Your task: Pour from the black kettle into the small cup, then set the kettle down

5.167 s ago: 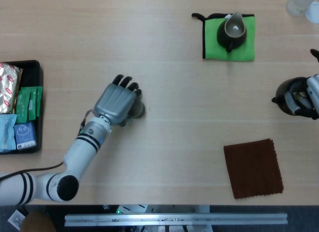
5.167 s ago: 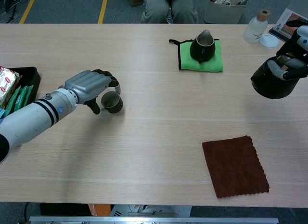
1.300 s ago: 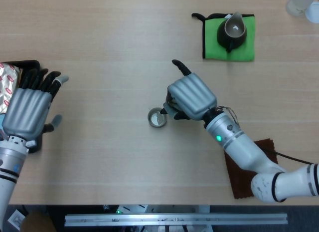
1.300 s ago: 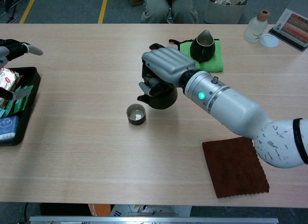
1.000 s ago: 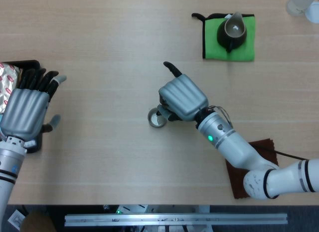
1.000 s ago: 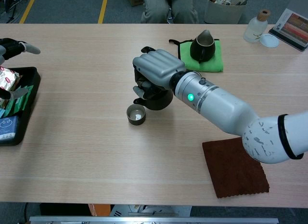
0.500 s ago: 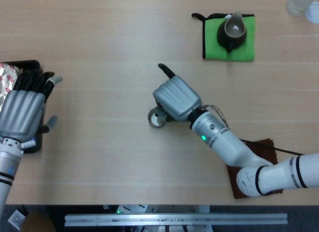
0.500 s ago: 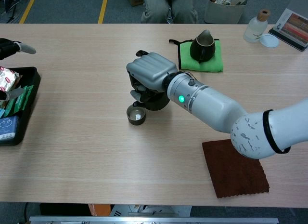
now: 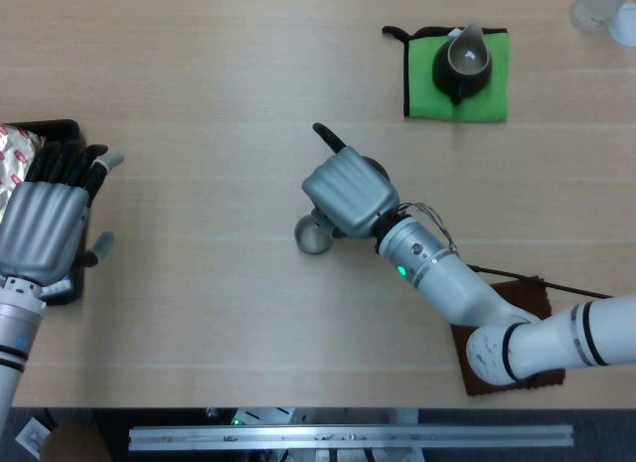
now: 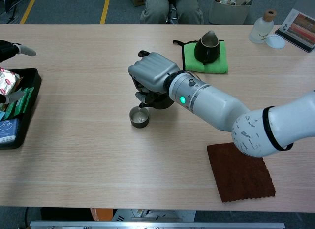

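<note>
Kettle (image 10: 158, 100) held in right robot hand (image 10: 151, 77), spout over small cup (image 10: 139, 116). Teapot (image 10: 207, 47) on mat (image 10: 222, 59) behind. Cloth (image 10: 241, 172) front right. Tray (image 10: 17, 135) far left.

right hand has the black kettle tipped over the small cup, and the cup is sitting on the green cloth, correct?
Not quite. The right hand does tip the black kettle over the small cup, but the cup stands on the bare table. The green cloth lies further back, as the chest view shows.

Overhead head view, oblique chest view
</note>
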Action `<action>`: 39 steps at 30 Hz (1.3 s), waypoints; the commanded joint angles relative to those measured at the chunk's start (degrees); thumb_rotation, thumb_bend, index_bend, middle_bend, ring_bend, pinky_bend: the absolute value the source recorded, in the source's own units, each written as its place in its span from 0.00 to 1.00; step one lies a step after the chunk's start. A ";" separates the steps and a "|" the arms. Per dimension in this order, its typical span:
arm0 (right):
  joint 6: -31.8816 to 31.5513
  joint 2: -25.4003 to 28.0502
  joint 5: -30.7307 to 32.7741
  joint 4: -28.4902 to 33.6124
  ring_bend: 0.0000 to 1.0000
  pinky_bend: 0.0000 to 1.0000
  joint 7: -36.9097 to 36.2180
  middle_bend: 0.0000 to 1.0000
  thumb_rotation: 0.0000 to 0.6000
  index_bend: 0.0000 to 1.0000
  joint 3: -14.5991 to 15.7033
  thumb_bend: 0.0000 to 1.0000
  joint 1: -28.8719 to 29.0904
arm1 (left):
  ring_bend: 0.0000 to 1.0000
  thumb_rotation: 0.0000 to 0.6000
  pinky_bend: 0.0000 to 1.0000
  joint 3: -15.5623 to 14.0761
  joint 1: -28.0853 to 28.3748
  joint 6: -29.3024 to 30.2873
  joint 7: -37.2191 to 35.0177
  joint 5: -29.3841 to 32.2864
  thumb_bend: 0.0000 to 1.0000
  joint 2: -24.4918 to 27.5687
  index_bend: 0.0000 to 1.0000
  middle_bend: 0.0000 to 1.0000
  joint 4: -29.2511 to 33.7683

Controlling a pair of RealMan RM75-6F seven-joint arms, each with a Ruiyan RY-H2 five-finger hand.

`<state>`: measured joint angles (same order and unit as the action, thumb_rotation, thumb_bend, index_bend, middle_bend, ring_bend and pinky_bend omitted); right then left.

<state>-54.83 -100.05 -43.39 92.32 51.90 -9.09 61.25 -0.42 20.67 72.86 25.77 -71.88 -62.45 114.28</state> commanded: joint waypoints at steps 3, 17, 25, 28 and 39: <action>-0.31 0.17 0.81 -0.06 0.97 0.03 0.63 1.00 1.00 1.00 0.31 0.47 0.82 | 0.09 1.00 0.09 0.13 -0.14 -0.09 0.08 0.02 0.27 -0.07 0.14 0.13 -0.02; -1.46 0.77 2.47 0.45 0.97 0.03 2.41 1.00 1.00 1.00 1.15 0.47 2.78 | 0.09 1.00 0.09 0.53 -0.53 -0.38 0.31 0.00 0.27 -0.07 0.14 0.13 0.13; -2.12 1.02 3.35 0.98 0.97 0.03 2.86 1.00 1.00 1.00 1.33 0.47 3.53 | 0.09 1.00 0.09 0.76 -0.65 -0.49 0.32 -0.08 0.27 -0.05 0.14 0.13 0.26; -2.37 1.02 3.40 1.10 0.97 0.03 2.88 1.00 1.00 1.00 1.37 0.47 3.80 | 0.09 1.00 0.09 0.71 -0.74 -0.57 0.44 -0.18 0.27 -0.03 0.14 0.13 0.29; -3.00 0.38 3.80 1.14 0.97 0.03 2.93 1.00 1.00 1.00 1.46 0.47 4.61 | 0.09 1.00 0.09 0.97 -0.95 -0.69 0.15 -0.06 0.27 0.21 0.14 0.13 0.21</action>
<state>-57.81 -99.65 -39.59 93.46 54.83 -7.62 65.84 0.55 19.71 72.16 25.91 -71.94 -62.24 114.48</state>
